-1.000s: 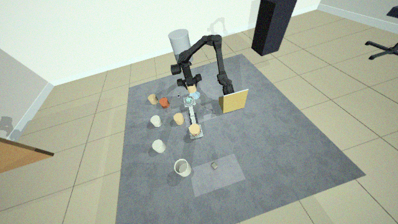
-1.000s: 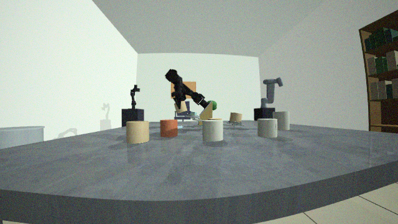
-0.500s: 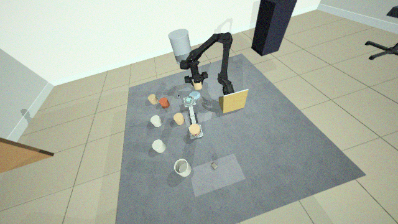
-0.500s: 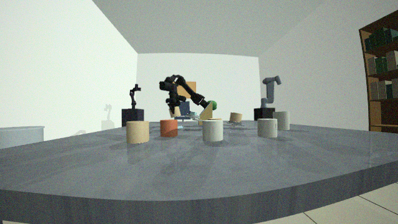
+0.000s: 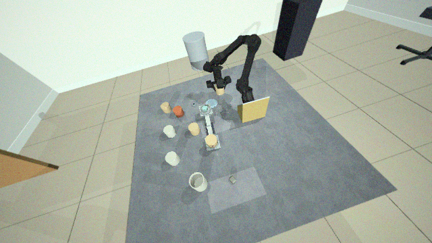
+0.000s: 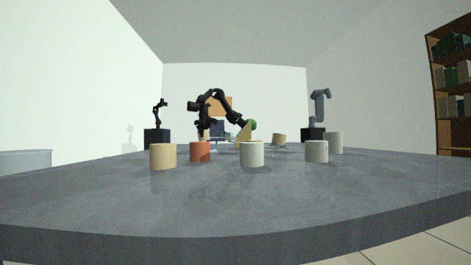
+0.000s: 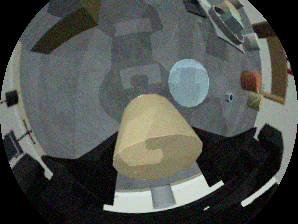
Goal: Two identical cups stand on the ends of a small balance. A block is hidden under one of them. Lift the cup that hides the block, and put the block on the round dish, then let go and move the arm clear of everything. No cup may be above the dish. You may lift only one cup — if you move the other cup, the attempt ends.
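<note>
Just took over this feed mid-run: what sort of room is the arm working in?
Probably a robotics lab or office-like room: a tiled floor, a bookshelf with books, and other robot arms on pedestals behind the grey table. The tool holds a tan cup.
</note>
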